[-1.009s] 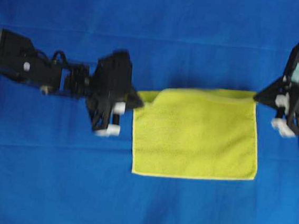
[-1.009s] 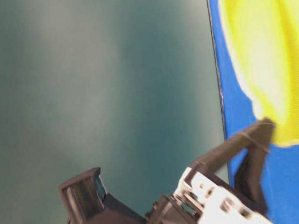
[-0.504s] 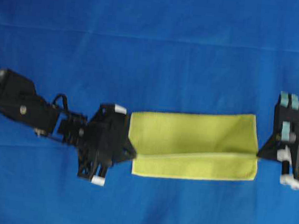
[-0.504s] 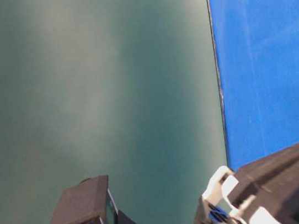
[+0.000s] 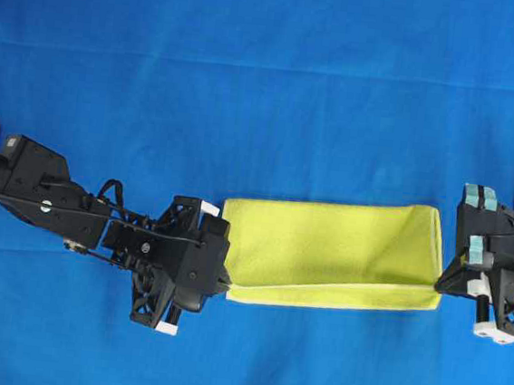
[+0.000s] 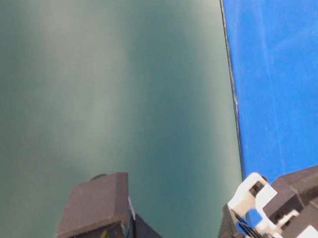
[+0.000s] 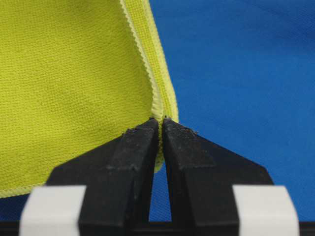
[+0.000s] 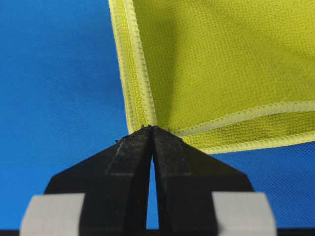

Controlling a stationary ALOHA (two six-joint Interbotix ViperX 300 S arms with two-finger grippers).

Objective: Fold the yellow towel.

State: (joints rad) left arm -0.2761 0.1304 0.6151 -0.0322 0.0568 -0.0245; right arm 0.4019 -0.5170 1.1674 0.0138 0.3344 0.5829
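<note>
The yellow towel (image 5: pixel 329 252) lies folded over on itself as a wide strip in the overhead view, its upper layer held up along the near edge. My left gripper (image 5: pixel 224 283) is shut on the towel's near left corner; in the left wrist view the hem (image 7: pixel 158 110) is pinched between the black fingertips of that gripper (image 7: pixel 161 120). My right gripper (image 5: pixel 439 286) is shut on the near right corner, and the right wrist view shows its tips (image 8: pixel 151 129) closed on the towel (image 8: pixel 221 64) where two hems meet. The table-level view shows no towel.
A large blue cloth (image 5: pixel 267 84) covers the whole table. The table-level view shows a teal wall (image 6: pixel 95 86), the blue cloth's edge (image 6: pixel 284 60) and dark parts of an arm (image 6: pixel 313 204) at the bottom.
Both grippers have carried the held towel edge from the far side toward the near side, laying the towel over itself. The folded strip now looks narrower than the flat towel did.
</note>
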